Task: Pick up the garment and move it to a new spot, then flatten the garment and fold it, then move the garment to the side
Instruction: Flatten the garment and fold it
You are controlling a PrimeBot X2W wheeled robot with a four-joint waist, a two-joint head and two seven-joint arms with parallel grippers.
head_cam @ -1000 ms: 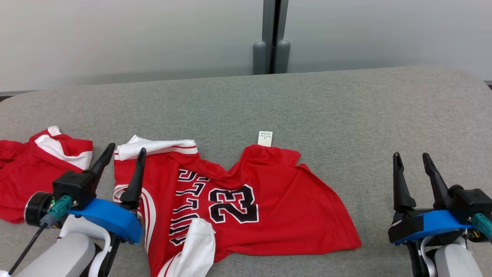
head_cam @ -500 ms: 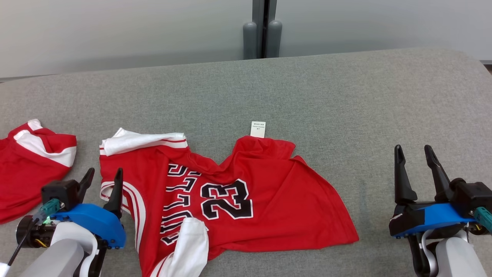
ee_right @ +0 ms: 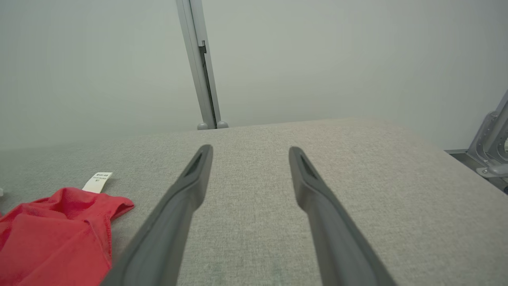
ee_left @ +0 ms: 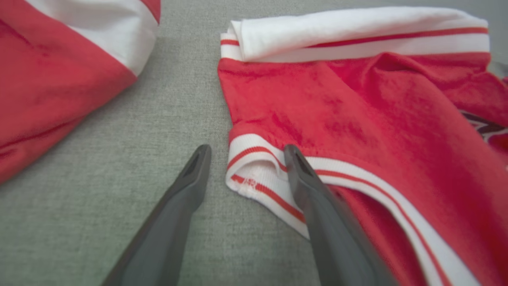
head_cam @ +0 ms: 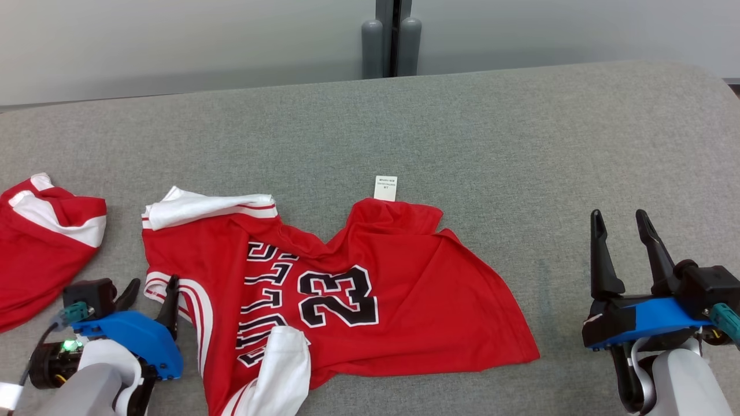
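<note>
Left pincer (ee_left: 247, 149) spread, straddling jersey (ee_left: 357, 119) edge

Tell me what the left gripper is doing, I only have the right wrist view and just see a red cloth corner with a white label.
Observer: The left gripper has its jaws open astride the striped white trim of the red number 23 jersey, not closed on it.
Operator: Anything else near that arm?
Observer: A second red and white garment lies left of the jersey, apart, with grey fabric surface between.
Operator: Is the jersey flat?
Observer: No, a white sleeve lies folded over its front.
</note>
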